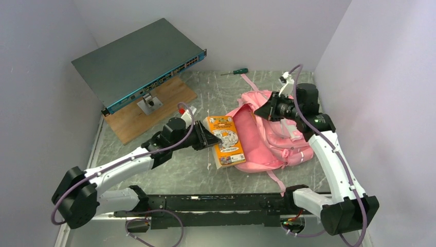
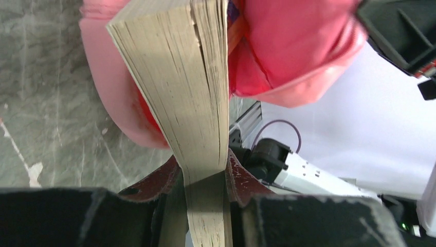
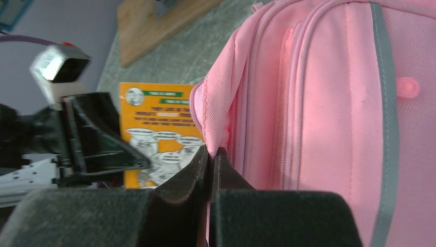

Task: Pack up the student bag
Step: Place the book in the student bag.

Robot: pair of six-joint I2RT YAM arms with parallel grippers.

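The pink student bag point(image 1: 267, 135) lies flat on the marble table, right of centre. A thick orange book point(image 1: 226, 140) is held up with its right side over the bag's left edge. My left gripper point(image 1: 212, 138) is shut on the book's left edge. In the left wrist view the book's page block point(image 2: 180, 77) runs between the red pads point(image 2: 149, 185), with the bag's pink fabric point(image 2: 293, 46) beyond it. My right gripper point(image 1: 260, 110) is shut on a fold of fabric at the bag's upper left edge point(image 3: 218, 108). In the right wrist view its jaws point(image 3: 211, 154) pinch that fold, beside the orange book cover point(image 3: 154, 113).
A flat grey network switch point(image 1: 139, 62) is propped at a tilt on a metal bracket, over a wooden board point(image 1: 128, 126) at the back left. A green-handled screwdriver point(image 1: 235, 72) lies near the back wall. White walls close in on both sides.
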